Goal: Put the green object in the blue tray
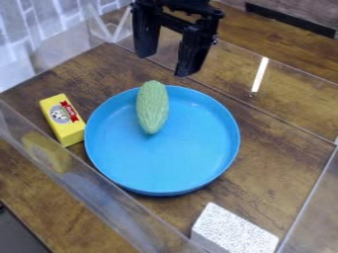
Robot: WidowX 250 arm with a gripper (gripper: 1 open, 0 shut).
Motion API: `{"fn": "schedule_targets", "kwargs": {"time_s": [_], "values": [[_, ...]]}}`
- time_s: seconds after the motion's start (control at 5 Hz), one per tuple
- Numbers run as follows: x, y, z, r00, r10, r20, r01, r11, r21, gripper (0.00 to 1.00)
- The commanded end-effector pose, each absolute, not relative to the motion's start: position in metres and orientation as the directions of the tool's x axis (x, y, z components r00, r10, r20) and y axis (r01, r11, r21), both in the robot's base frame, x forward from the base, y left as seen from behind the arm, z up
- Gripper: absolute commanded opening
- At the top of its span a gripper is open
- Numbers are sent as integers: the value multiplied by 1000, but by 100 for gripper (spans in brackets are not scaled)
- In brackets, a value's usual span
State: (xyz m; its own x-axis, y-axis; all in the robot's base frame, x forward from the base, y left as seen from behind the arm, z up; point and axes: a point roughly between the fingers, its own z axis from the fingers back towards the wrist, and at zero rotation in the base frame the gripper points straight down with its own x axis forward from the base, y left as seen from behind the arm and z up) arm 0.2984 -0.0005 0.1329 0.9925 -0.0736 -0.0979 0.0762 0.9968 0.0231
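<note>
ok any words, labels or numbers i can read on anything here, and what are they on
Yellow box: a small red and white printed patch on top, too small and blurred to read.
Green object, blue tray, grey speckled block, gripper: no text visible.
Nothing legible anywhere in this view.

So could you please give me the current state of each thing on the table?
Gripper: open, empty, raised behind the tray.
Green object: lying inside the tray, near its left side, free of the gripper.
Blue tray: flat on the table, holding only the green object.
Yellow box: lying left of the tray.
White block: lying at the front edge.
</note>
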Motion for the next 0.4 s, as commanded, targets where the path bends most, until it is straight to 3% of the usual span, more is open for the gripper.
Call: {"fn": "schedule_targets", "kwargs": {"time_s": [0.0, 0.2], "values": [[306, 7, 146, 997, -71, -39, 72, 997, 32, 100], [309, 10, 143, 996, -76, -45, 78, 996, 37, 100]]}}
